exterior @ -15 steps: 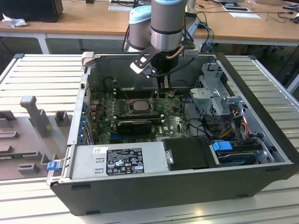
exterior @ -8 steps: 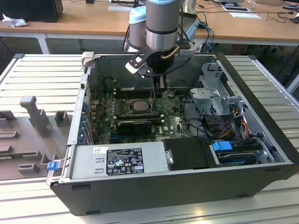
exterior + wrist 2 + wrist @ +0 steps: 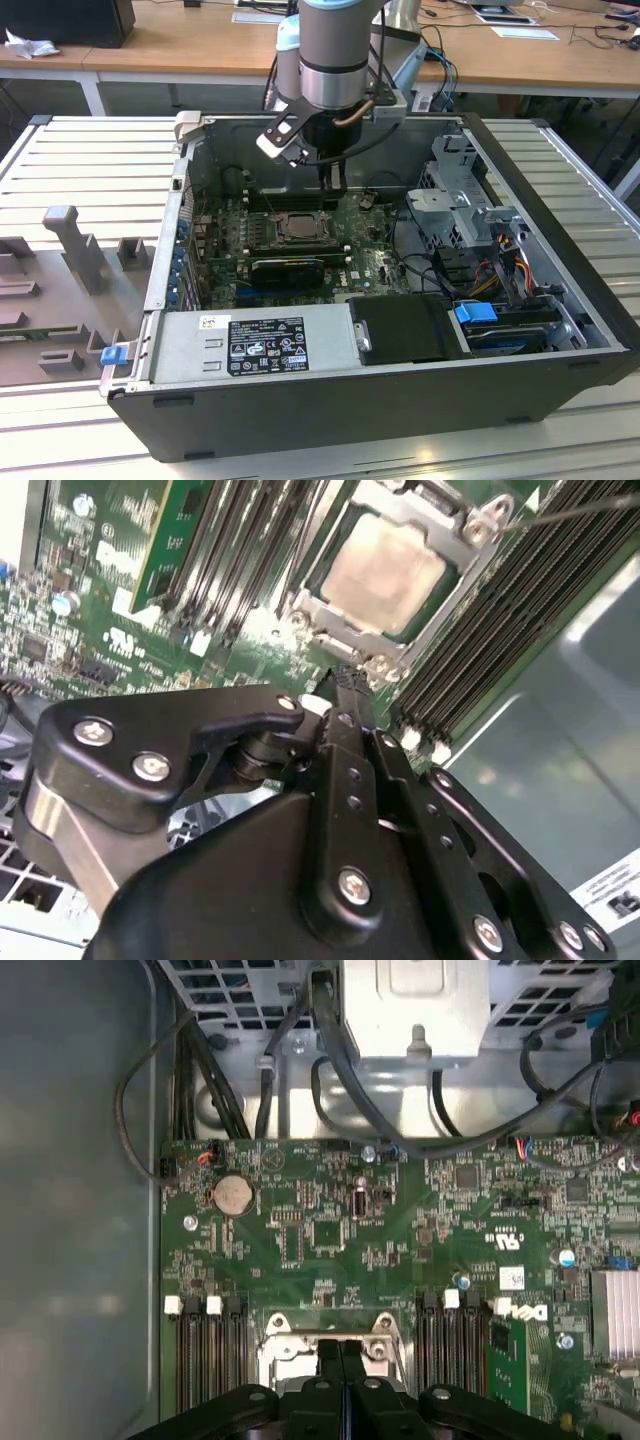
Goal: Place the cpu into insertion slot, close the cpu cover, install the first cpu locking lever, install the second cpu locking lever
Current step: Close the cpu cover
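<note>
Desk [image 3: 80,150]: slatted surface on the exterior view's left; it carries the open computer case [image 3: 400,400]
Motherboard [image 3: 330,1230]: green, lying flat on the case floor; long black memory slots [image 3: 500,620] run on both sides of the socket
Insertion slot [image 3: 298,228]: around the middle of the board, just left of the arm's tip in the exterior view
Cpu [image 3: 385,570]: pale square already seated in the slot; it looks flat, not tilted
Cpu cover [image 3: 325,615]: silver frame lying down over the chip, whose face shows through the cut-out
Pincer [image 3: 345,675]: fingers pressed together with nothing between them; the tip is low over the board at the slot's far edge, and whether it touches metal I cannot tell
Lever [image 3: 580,510]: thin wire rod running out from one corner of the cover; it seems not latched
Drive cage [image 3: 465,200]: grey, on the exterior view's right, well apart from the tip
Step in hand: probably working a locking lever, as chip and cover look done
Doing it well: press with the closed tip on the wire alone; keep off the memory slots and small parts; steer the rod sideways under its hook, not straight down
</note>
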Available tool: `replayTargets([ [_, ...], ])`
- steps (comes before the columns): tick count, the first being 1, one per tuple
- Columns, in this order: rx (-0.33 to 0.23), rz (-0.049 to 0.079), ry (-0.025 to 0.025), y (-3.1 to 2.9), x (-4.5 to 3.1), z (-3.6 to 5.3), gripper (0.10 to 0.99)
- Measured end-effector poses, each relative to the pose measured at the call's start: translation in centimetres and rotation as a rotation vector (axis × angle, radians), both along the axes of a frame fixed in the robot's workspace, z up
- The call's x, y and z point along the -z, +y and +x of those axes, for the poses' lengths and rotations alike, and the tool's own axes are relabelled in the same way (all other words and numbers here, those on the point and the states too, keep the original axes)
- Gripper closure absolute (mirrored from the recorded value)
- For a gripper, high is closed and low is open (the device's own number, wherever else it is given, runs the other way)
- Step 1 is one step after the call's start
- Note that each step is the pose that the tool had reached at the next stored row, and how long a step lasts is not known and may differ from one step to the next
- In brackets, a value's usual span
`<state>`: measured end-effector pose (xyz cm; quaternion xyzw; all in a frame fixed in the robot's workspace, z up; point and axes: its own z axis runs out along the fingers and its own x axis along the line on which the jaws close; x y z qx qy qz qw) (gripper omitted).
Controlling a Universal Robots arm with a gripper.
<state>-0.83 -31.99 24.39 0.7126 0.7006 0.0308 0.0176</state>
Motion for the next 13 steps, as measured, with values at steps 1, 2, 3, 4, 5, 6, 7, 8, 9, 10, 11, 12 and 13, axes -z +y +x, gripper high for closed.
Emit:
replayTargets([
  [1,0.0,0.0,0.0,0.0,0.18,-0.41,0.98],
  [2,0.0,0.0,0.0,0.0,0.35,-0.58,0.98],
  [3,0.0,0.0,0.0,-0.01,0.6,-0.76,0.98],
  [4,0.0,0.0,0.0,0.0,0.78,-0.88,0.98],
  [5,0.0,0.0,0.0,0.0,0.96,-1.01,0.98],
  [6,0.0,0.0,0.0,0.0,1.23,-1.21,0.98],
  [7,0.0,0.0,0.0,0.0,1.42,-1.34,0.98],
  [8,0.0,0.0,0.0,0.0,1.74,-1.51,0.98],
  [9,-0.001,0.0,-0.0001,0.0,2.0,-1.72,0.98],
  [10,-0.004,0.0,0.0,0.0,2.07,-1.88,0.98],
  [11,-0.01,0.0,0.0,0.0,2.12,-2.09,0.98],
  [12,-0.012,0.0,0.0,0.0,2.14,-2.25,0.98],
  [13,-0.014,0.0,0.0,0.02,2.16,-2.55,0.98],
])
